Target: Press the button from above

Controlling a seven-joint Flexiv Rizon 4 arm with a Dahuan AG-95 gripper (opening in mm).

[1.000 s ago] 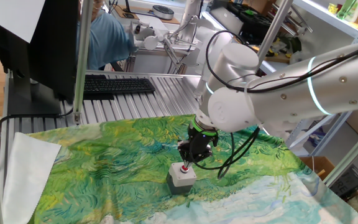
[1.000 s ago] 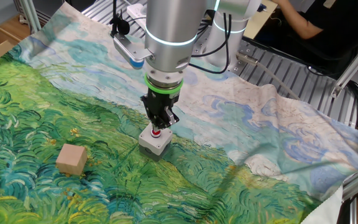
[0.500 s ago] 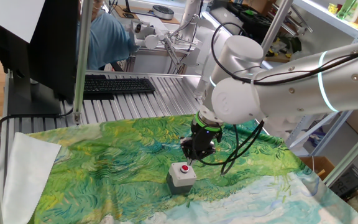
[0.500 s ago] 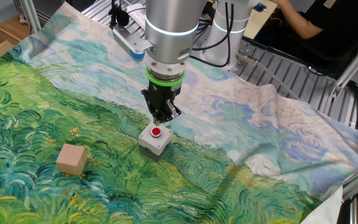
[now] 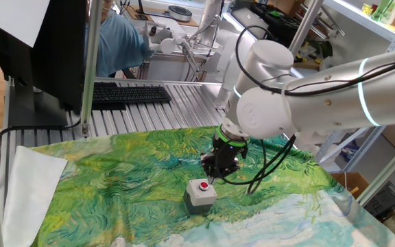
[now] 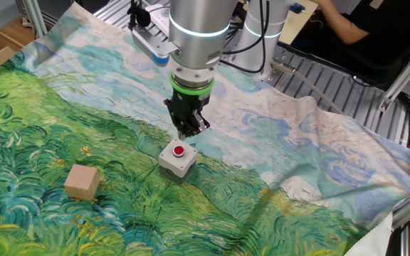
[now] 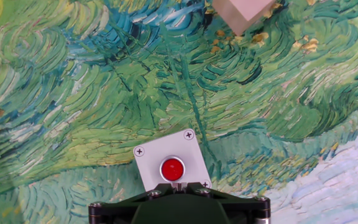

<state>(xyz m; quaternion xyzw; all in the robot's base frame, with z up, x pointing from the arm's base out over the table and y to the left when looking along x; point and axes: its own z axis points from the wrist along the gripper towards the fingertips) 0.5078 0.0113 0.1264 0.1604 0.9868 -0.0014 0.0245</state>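
The red button (image 5: 203, 185) sits in the top of a small grey square box (image 5: 199, 197) on the painted cloth. It also shows in the other fixed view (image 6: 179, 151) and in the hand view (image 7: 172, 168). My gripper (image 6: 188, 132) hangs a short way above the button, a little to its far side, and does not touch it. In the hand view the fingertips meet in one narrow tip (image 7: 178, 185) just at the box's near edge, so the gripper is shut and holds nothing. The gripper also shows in the one fixed view (image 5: 210, 175).
A tan wooden block (image 6: 82, 181) lies on the cloth (image 6: 62, 128) left of the box; it also shows in the hand view (image 7: 241, 11). A keyboard (image 5: 125, 94) and a monitor (image 5: 40, 48) stand behind the cloth. A person sits at the back.
My gripper has risen off the button, which it touched a second ago, and now hangs a little above it. The box has not moved.
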